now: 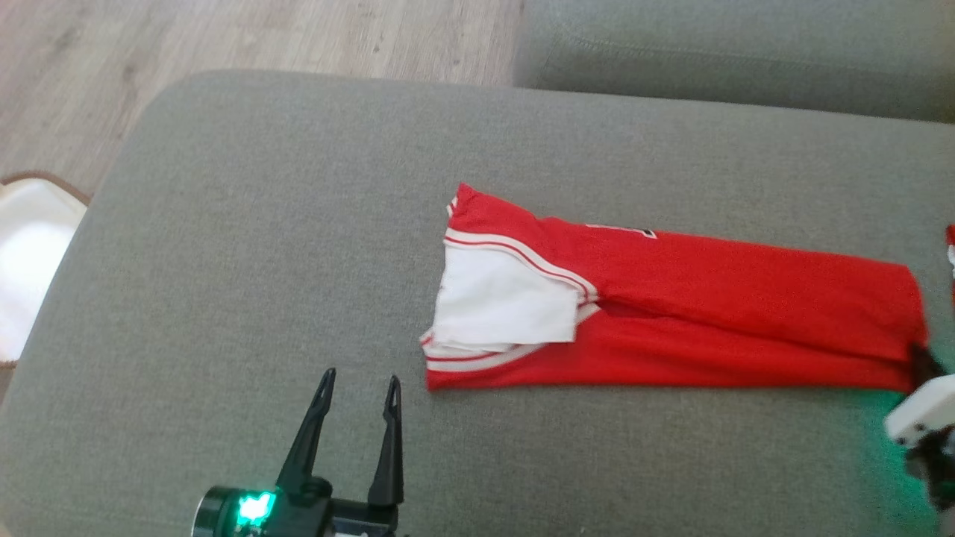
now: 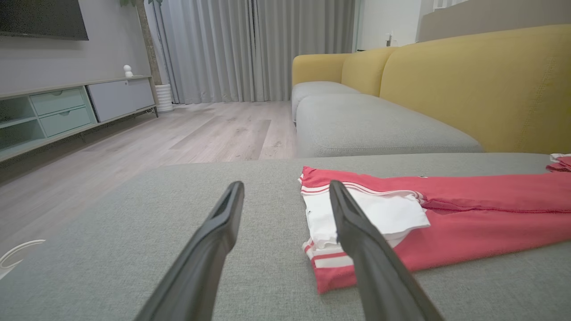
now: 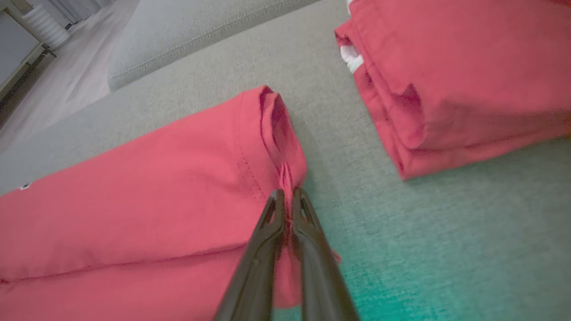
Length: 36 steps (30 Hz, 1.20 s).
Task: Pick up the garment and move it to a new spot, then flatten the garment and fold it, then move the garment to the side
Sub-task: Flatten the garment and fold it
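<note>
The garment (image 1: 671, 306) is a red jersey with white trim, folded into a long strip across the grey cushion (image 1: 261, 246). Its white inner side shows at the collar end (image 2: 370, 214). My right gripper (image 3: 287, 194) is shut on the hem corner of the garment (image 3: 156, 187) at its right end; in the head view the gripper (image 1: 916, 356) sits at that corner. My left gripper (image 1: 359, 382) stands open on the cushion, below and left of the collar end, touching no cloth. In the left wrist view its right finger is in front of the collar end.
A second folded red garment (image 3: 446, 84) lies just right of the held hem, its edge at the frame's right side (image 1: 950, 253). A white basket (image 1: 30, 253) sits left of the cushion on wood floor (image 1: 224, 37). Another grey cushion (image 1: 731, 52) and yellow sofa back (image 2: 468, 80) lie beyond.
</note>
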### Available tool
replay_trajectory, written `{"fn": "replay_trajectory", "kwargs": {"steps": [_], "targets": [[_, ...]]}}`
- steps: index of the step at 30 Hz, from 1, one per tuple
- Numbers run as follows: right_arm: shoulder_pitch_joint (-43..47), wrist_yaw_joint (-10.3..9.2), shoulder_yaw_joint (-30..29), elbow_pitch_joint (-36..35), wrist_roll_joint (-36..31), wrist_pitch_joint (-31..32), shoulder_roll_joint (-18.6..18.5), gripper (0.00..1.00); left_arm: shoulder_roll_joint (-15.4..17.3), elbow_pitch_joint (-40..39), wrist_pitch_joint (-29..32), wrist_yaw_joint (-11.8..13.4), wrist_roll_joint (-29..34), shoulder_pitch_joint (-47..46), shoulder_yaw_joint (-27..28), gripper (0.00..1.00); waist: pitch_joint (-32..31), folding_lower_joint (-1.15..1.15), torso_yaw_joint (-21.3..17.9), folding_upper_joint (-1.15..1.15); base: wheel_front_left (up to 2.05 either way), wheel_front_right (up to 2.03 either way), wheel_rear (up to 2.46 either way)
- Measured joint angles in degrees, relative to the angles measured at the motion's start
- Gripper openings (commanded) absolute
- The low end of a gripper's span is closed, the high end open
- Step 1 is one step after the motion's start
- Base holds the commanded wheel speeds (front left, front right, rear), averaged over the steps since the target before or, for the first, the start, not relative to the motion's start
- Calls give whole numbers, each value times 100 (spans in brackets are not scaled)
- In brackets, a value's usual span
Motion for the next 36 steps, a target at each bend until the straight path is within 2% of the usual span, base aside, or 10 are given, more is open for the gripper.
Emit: {"fn": "replay_trajectory", "kwargs": {"steps": [6, 10, 16, 20, 23, 25, 31, 32, 33, 36], "targets": [[94, 0, -170, -490, 415, 64, -495, 0, -152, 109, 0, -302, 86, 232, 390, 100, -186, 0, -72, 0, 0, 0, 0], [92, 0, -99, -1306, 720, 186, -500, 0, -254, 167, 0, -471, 198, 365, 588, 100, -299, 0, -112, 0, 0, 0, 0], [53, 0, 593, -2808, 1009, 605, 154, 0, -367, 254, 0, -721, 346, 499, 766, 100, -411, 0, -107, 0, 0, 0, 0], [45, 0, 1263, -3365, 1016, 850, 686, 0, -452, 297, 0, -868, 407, 499, 873, 100, -407, 0, -12, 0, 0, 0, 0], [43, 0, 1602, -3401, 1012, 990, 977, 0, -502, 356, 0, -989, 416, 499, 887, 100, -394, 0, 52, 0, 0, 0, 0], [24, 0, 2152, -3263, 906, 1069, 1218, 0, -571, 458, 0, -1102, 491, 499, 894, 100, -370, 0, 172, 0, 0, 0, 0], [-64, 0, 2781, -2482, 896, 910, 1365, 0, -677, 610, 0, -1215, 598, 489, 910, 100, -345, 0, 427, 0, 0, 0, 0], [-64, 0, 2871, -2303, 896, 822, 1369, 29, -689, 646, 0, -1263, 602, 486, 911, 100, -342, 0, 483, 0, 0, 0, 0], [-64, 0, 2975, -2154, 923, 723, 1372, 100, -705, 670, 0, -1283, 608, 480, 911, 100, -336, 0, 538, 0, 0, 0, 0], [-78, 0, 3346, -1968, 1163, 377, 1374, 100, -777, 670, 0, -1303, 653, 470, 972, 100, -310, 0, 653, 0, 0, 0, 0]]}}
